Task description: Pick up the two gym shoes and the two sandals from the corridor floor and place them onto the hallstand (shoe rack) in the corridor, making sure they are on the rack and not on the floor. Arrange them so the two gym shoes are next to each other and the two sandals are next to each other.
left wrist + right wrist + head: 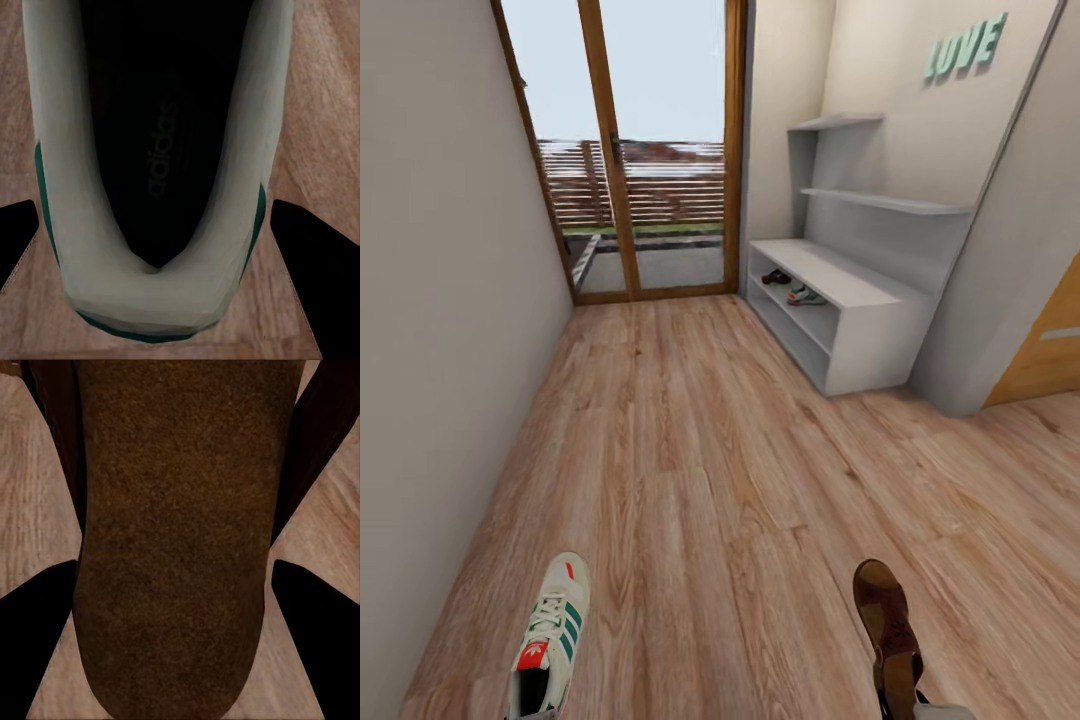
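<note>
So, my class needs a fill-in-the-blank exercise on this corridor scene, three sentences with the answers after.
1. The wall letters above the rack spell ____.
2. Inside the rack, the shelved sandal lies beside a gym ____.
3. In the head view, the near sandal is to the ____ of the near shoe.
Missing words: LOVE; shoe; right.

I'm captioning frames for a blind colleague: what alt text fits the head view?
A gym shoe at lower left and a brown sandal at lower right, both pointing down a wood-plank corridor floor toward a glass door. The pale grey hallstand by the right wall already has a sandal and a gym shoe on its shelf.
</note>
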You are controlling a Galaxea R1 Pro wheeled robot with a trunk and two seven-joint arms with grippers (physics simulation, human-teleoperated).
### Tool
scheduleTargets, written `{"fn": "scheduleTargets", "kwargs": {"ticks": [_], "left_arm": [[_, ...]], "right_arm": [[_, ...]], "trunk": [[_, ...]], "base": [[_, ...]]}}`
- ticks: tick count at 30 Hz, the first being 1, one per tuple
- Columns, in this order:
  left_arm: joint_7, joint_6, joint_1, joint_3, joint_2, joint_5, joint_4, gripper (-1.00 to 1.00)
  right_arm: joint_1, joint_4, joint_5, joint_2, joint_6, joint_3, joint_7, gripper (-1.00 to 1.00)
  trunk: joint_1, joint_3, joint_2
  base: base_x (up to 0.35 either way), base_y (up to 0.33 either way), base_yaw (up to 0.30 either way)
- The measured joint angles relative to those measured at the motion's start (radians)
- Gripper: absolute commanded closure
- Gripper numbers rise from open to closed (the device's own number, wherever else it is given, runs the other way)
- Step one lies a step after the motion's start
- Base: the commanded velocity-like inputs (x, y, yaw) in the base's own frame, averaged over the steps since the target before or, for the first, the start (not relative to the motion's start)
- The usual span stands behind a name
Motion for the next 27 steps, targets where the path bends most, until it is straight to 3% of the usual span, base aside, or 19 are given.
{"fn": "scheduleTargets", "kwargs": {"ticks": [27], "left_arm": [[0.000,0.000,0.000,0.000,0.000,0.000,0.002,1.00]], "right_arm": [[0.000,0.002,0.000,-0.002,-0.003,-0.002,-0.001,1.00]], "trunk": [[0.000,0.000,0.000]], "base": [[0.338,0.001,0.005]]}}
